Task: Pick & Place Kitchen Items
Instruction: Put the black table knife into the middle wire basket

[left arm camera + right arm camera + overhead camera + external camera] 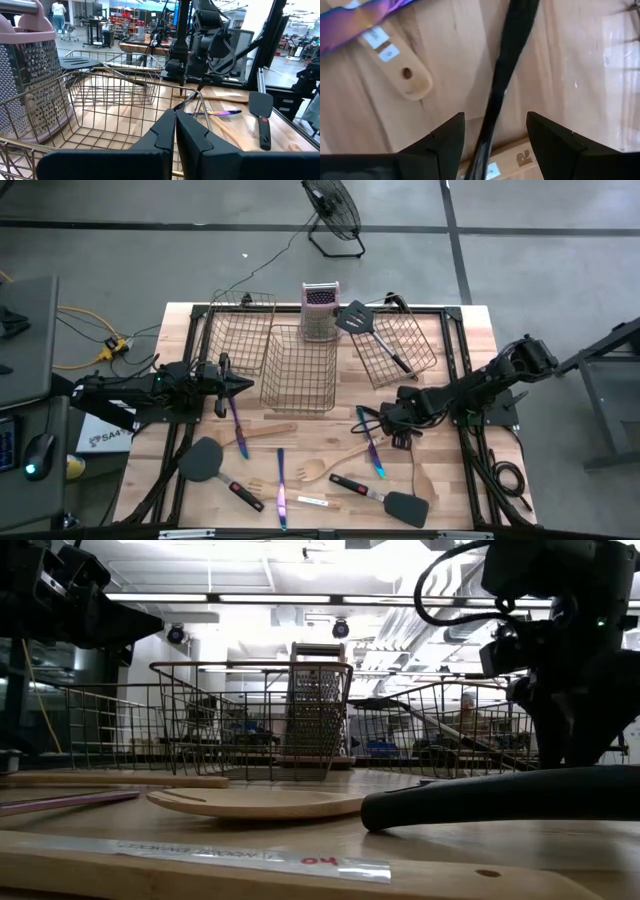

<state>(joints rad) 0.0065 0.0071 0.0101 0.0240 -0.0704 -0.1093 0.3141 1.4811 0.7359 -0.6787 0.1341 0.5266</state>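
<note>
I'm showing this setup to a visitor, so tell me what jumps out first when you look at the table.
Three wire baskets line the table's far side, with an upright metal grater behind the middle one and a black spatula already lying in the right-hand one. Nearer, wooden spoons and iridescent cutlery lie scattered, and the right gripper hangs open over a dark slim utensil.
</note>
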